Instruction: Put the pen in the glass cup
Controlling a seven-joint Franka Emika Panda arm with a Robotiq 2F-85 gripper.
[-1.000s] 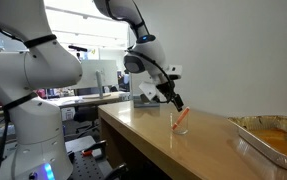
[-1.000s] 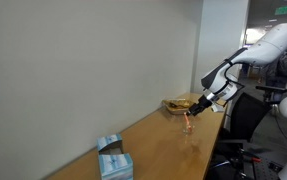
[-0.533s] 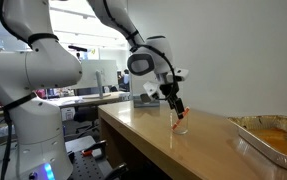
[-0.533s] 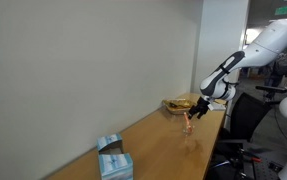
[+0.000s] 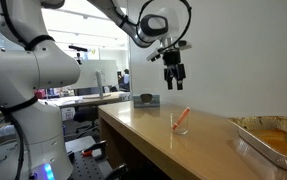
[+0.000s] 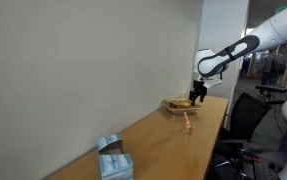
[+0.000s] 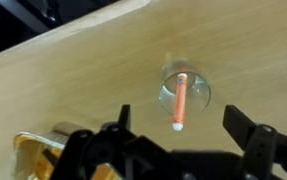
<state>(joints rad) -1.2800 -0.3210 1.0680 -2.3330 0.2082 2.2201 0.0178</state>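
Showed the gripper (image 5: 173, 80) high above the desk (image 5: 143, 138), upper centre of an exterior view, jaws spread wide and holding nothing. Found the pen (image 7: 181, 101) inside the glass cup (image 7: 199, 90), tilted against its rim, near the centre of the wrist view, above the two dark fingers (image 7: 245, 128) along the lower edge. Recorded a tray (image 5: 268, 137) with orange contents at the lower right of an exterior view, and a blue box (image 6: 111, 158) at the lower left of an exterior view.

In an exterior view the glass cup (image 6: 187, 126) is visible below the gripper.
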